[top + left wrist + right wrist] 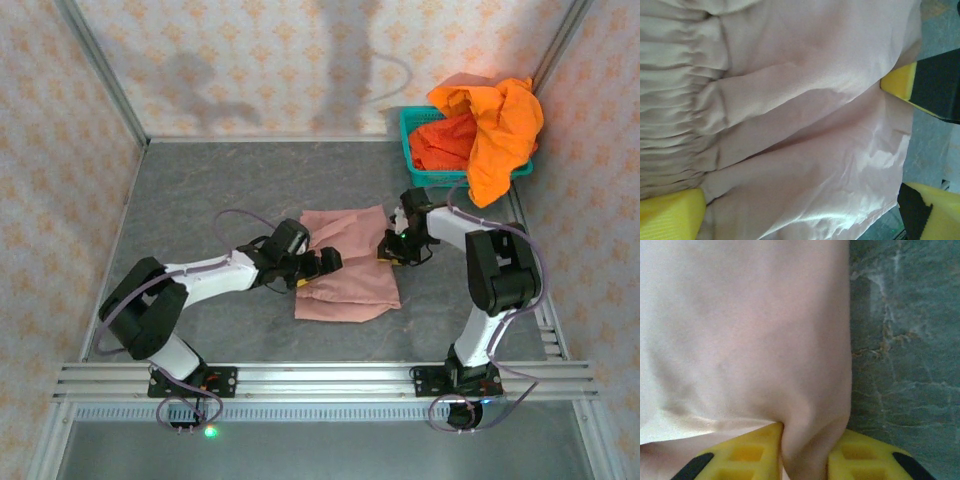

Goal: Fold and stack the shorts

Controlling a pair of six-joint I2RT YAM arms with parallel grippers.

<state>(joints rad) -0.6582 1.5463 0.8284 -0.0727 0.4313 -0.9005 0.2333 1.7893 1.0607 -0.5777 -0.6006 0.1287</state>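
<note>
The pink shorts (348, 265) lie flat mid-frame on the counter (220, 190), between the two arms. The right tool (805, 440) pinches a fold of cloth at their right edge, fingers nearly together, while the left tool (318, 268) hangs wide open and empty over their left edge. At upper right, the basket (412, 120) holds heaped orange shorts (495, 120), one draped over its rim.

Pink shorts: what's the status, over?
Left gripper open over pink shorts. Right gripper pinching their edge. Orange shorts in teal basket, well apart.

One pink shorts (350, 275), one basket (408, 140), at least two orange shorts (500, 125).
</note>
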